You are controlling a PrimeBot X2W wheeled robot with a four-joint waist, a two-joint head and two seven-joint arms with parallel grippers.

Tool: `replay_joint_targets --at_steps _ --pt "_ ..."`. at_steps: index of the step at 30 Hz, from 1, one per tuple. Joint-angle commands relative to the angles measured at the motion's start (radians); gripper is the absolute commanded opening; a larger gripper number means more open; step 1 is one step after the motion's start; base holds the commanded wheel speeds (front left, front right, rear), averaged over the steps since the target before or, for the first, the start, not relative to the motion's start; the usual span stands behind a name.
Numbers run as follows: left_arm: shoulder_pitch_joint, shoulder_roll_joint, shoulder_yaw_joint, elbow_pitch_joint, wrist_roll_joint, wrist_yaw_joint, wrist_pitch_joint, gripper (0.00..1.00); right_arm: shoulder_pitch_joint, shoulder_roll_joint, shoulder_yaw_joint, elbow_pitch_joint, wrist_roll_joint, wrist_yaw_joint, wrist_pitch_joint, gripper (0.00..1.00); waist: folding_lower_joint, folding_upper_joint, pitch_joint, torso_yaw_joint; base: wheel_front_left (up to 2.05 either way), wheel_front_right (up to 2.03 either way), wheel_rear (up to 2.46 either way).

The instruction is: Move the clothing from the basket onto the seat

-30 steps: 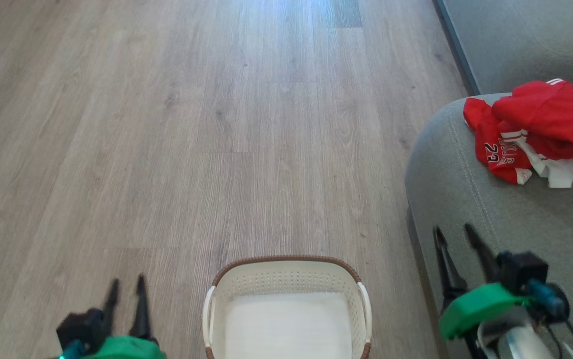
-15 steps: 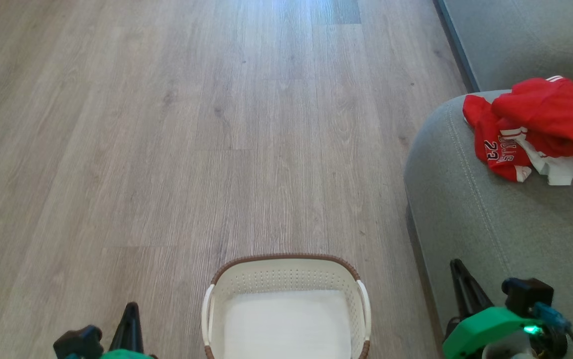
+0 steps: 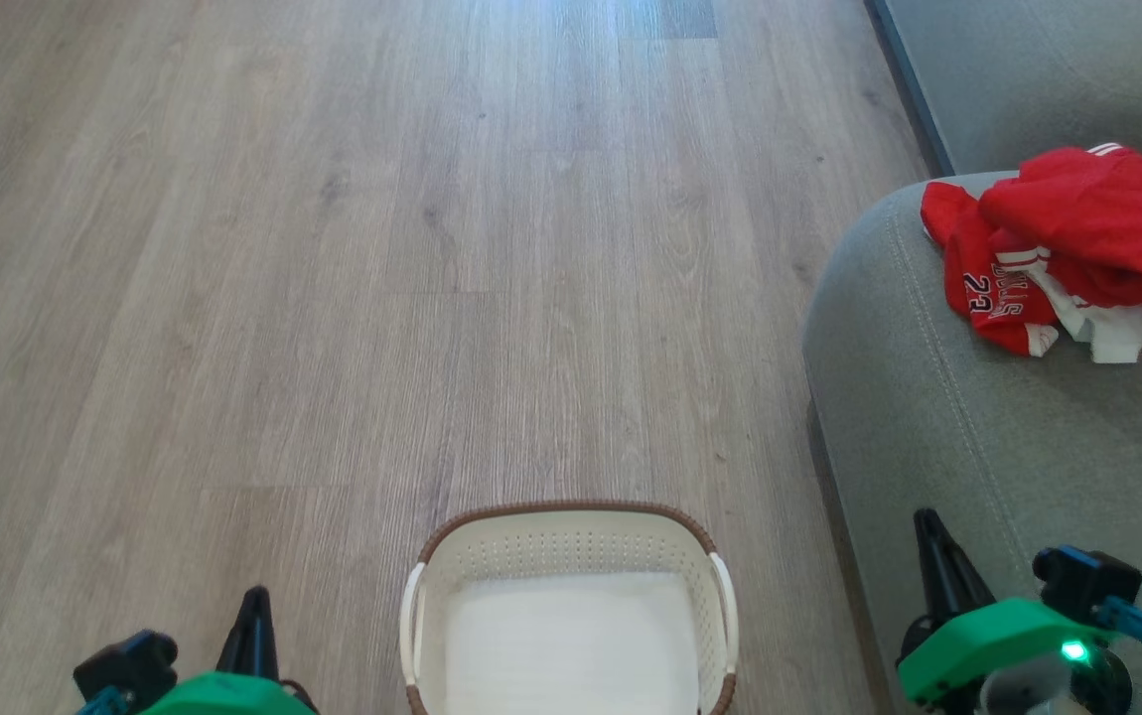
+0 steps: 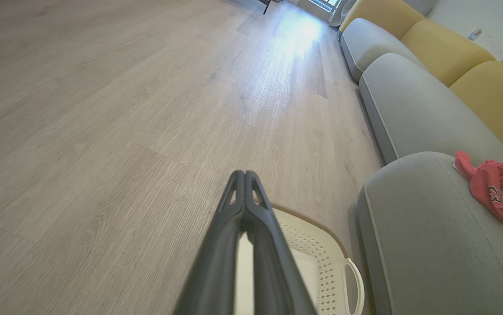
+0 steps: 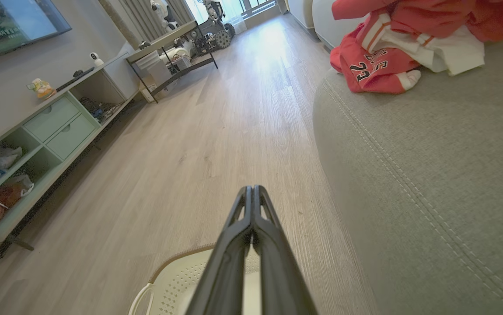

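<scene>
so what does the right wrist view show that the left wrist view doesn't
Right wrist view adds: a TV, a low shelf unit with green drawers, a black-framed table, and the right claw, shut.
Left wrist view adds: yellow back cushions, a further grey sofa section, and the left claw, shut.
Both: the red clothing lying on the seat, the basket on the wood floor.

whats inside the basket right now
The basket holds just its white liner; the red clothing lies on the seat. The basket's near end is out of frame, so unseen.
</scene>
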Motion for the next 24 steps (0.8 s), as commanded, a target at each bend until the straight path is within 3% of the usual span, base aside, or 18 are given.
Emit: replay_joint_targets --at_steps 1,24 --pt "-0.052 0.002 0.033 -0.025 -0.027 -0.014 0.007 0.00 -0.061 0.001 -0.005 -0.041 0.035 0.000 0.006 0.00 0.0000 0.0000 0.001 0.000 0.00 0.00 0.00" --pt "-0.092 -0.024 0.104 -0.025 -0.235 -0.078 0.070 0.00 -0.076 0.001 -0.031 -0.060 0.288 0.000 0.064 0.00 0.0000 0.0000 0.016 -0.007 0.00 0.00 0.00"
